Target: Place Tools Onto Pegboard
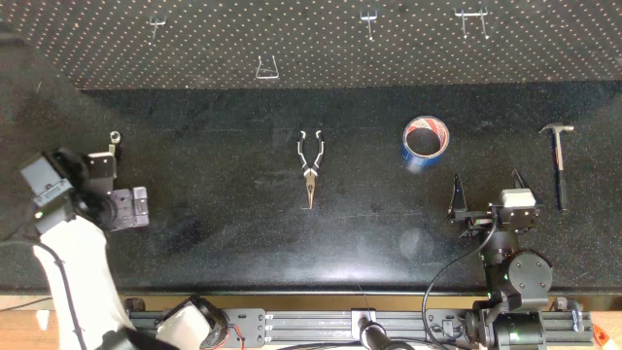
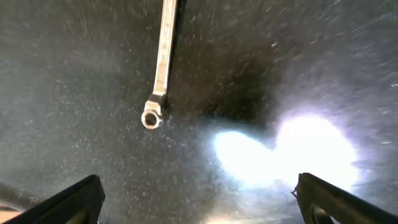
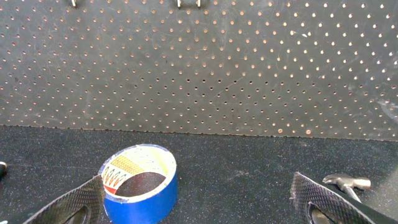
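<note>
Black matting [image 1: 224, 224] covers the table, with the perforated pegboard [image 1: 311, 39] along its 12 o'clock edge in the top view. Needle-nose pliers [image 1: 310, 165] lie at the middle, tips toward 6 o'clock. A blue tape roll [image 1: 426, 142] sits at their 3 o'clock, and a hammer [image 1: 558, 160] lies farther out the same way, head toward 12 o'clock. A slim silver wrench [image 2: 160, 56] lies at the far 9 o'clock side, just ahead of the left gripper [image 2: 199, 199], whose fingers are spread wide and hold nothing. The right gripper [image 1: 488, 199], at 6 o'clock of the tape roll, is likewise wide apart and empty.
</note>
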